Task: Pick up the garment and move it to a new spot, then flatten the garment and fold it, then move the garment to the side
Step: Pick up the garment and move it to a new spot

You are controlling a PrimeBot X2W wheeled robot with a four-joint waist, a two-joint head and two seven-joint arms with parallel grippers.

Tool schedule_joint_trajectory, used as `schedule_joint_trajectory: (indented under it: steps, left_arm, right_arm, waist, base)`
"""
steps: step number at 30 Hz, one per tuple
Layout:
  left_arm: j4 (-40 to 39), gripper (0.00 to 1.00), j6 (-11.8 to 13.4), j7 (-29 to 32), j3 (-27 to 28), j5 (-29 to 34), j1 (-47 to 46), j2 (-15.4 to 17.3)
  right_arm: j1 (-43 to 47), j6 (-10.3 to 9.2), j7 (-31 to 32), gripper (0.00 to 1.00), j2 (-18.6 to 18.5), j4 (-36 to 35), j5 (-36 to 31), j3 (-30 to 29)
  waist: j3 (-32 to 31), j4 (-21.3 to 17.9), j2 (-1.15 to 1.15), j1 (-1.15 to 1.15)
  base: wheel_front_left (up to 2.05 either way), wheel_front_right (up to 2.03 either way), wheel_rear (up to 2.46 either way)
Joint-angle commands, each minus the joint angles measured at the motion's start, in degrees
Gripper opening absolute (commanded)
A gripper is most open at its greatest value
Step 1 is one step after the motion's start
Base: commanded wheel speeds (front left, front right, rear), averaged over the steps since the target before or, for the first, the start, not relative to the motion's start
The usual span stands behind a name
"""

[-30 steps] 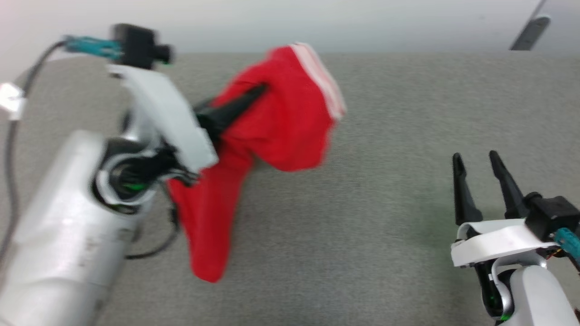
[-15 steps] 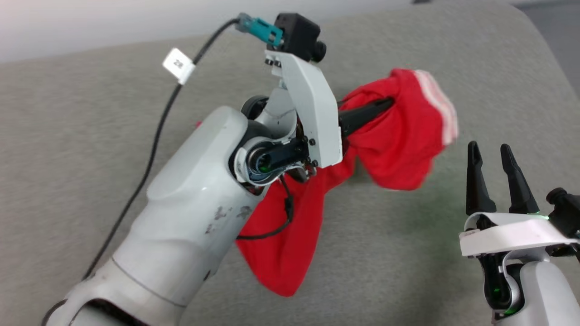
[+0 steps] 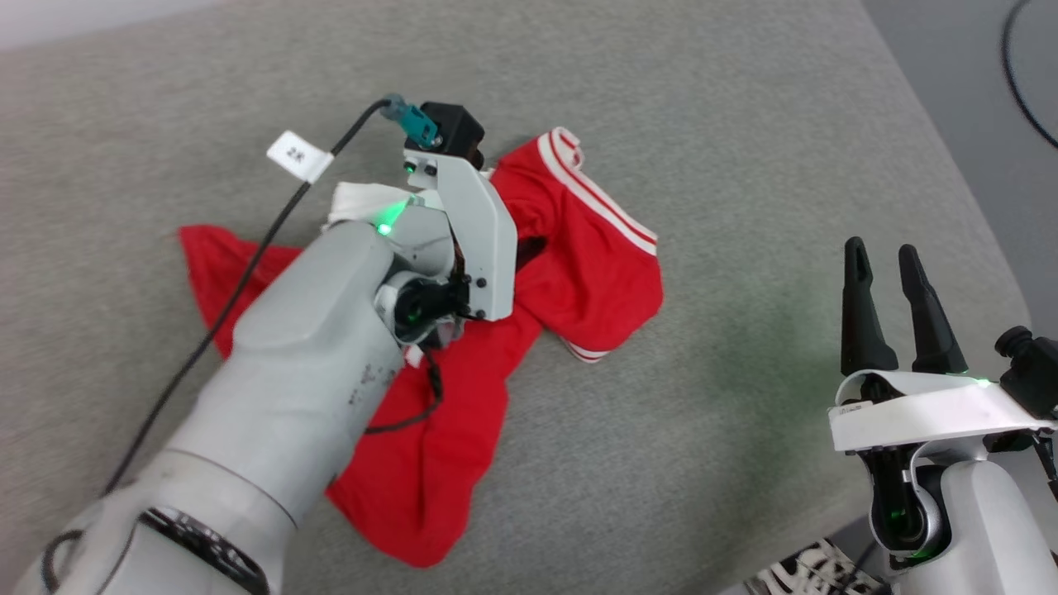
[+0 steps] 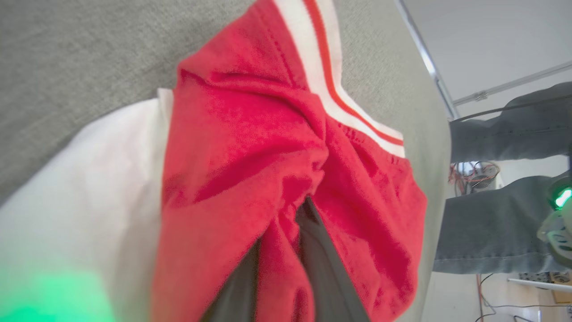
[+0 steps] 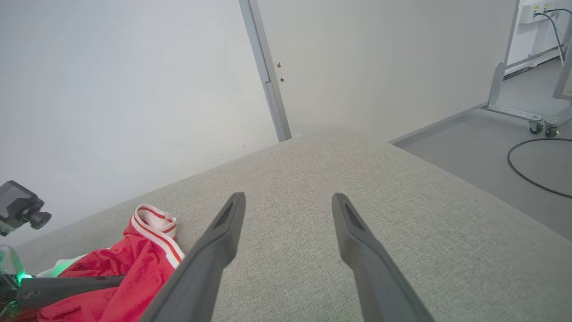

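The garment (image 3: 595, 273), red with striped trim and a white sleeve (image 3: 355, 198), lies crumpled on the grey cushion (image 3: 702, 124). My left arm reaches over it, and the wrist plate hides most of my left gripper (image 3: 531, 248). In the left wrist view my left gripper (image 4: 297, 210) is shut on a bunched fold of the garment (image 4: 250, 147), red cloth caught between the two dark fingers. My right gripper (image 3: 878, 252) stands open to the right of the garment, clear of it. In its own view my right gripper (image 5: 288, 199) holds nothing, with the garment (image 5: 125, 277) at lower left.
The cushion's right edge (image 3: 950, 140) drops to a grey floor with a black cable (image 3: 1025, 74). A person's legs in jeans (image 4: 491, 223) stand beyond that edge, and a shoe (image 3: 810, 570) shows at the bottom. A wheeled frame (image 5: 527, 116) stands on the floor.
The head camera has swung and tilted. My left arm has come down with the garment, which hung in the air before and now rests on the cushion. The right gripper stays open.
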Motion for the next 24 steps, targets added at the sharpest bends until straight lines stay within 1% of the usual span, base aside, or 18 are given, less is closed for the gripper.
schedule_joint_trajectory:
  steps: [1,5,8,10,13,14,15,16,17,18,24]
  left_arm:
    - [1.4,0.0,0.1,1.2,-1.4,0.7,0.6,0.9]
    - [5.1,0.0,0.2,4.1,-5.4,2.2,1.7,2.2]
    - [5.1,0.0,0.4,5.7,-9.8,4.2,2.4,3.1]
    - [4.5,0.07,0.4,5.0,-11.9,4.7,2.5,3.6]
    - [3.8,0.11,0.4,4.1,-13.6,4.0,2.2,3.8]
    - [3.5,0.16,0.4,3.8,-14.0,3.6,1.9,3.7]
    - [3.2,0.26,0.4,3.5,-14.3,3.2,1.5,3.4]
    - [2.4,0.41,0.4,3.2,-14.7,2.8,1.0,3.2]
    - [1.5,0.63,0.4,2.5,-15.2,2.7,0.2,2.9]
    - [0.5,1.0,0.3,1.5,-15.6,2.4,-0.7,2.7]
    - [-7.1,1.0,0.1,-7.0,-14.0,-3.0,-3.8,1.3]
  right_arm:
    - [-0.2,-0.08,-0.1,1.0,0.2,0.0,0.5,0.3]
    - [-0.3,-0.07,-0.1,1.0,0.2,-0.4,1.3,0.7]
    - [-0.7,-0.08,-0.1,1.0,0.2,-0.6,2.0,0.9]
    - [-1.2,-0.08,-0.1,1.0,0.2,-0.7,1.9,1.1]
    - [-1.5,-0.08,-0.1,1.0,0.2,-0.9,0.9,1.6]
    - [-1.5,-0.08,-0.1,1.0,0.2,-1.1,0.5,1.7]
    - [-1.7,-0.08,-0.1,1.0,0.2,-1.1,0.1,1.7]
    - [-2.0,-0.08,-0.1,1.0,0.2,-1.2,-0.3,1.7]
    - [-2.2,-0.08,-0.1,1.0,0.2,-1.3,-0.7,1.6]
    - [-2.2,-0.08,-0.1,1.0,0.1,-1.3,-1.3,1.4]
    - [-1.3,-0.08,-0.1,1.0,0.1,-0.9,-5.6,0.1]
  waist:
    - [2.5,-3.3,0.0,0.0]
    - [3.2,-3.9,0.0,0.0]
    - [3.7,-3.7,0.0,0.0]
    - [3.8,-3.3,0.0,0.0]
    - [3.7,-2.2,0.0,0.0]
    - [3.5,-1.7,0.0,0.0]
    - [3.4,-1.1,0.0,0.0]
    - [3.2,-0.5,0.0,0.0]
    - [2.9,0.3,0.0,0.0]
    - [2.5,1.1,0.0,0.0]
    - [-1.1,7.7,0.0,0.0]
  base:
    - [0.0,0.0,0.0]
    - [0.0,0.0,0.0]
    - [0.0,0.0,0.0]
    - [0.0,0.0,0.0]
    - [0.0,0.0,0.0]
    - [0.0,0.0,0.0]
    - [0.0,0.0,0.0]
    - [0.0,0.0,0.0]
    - [0.0,0.0,0.0]
    - [0.0,0.0,0.0]
    - [0.0,0.0,0.0]
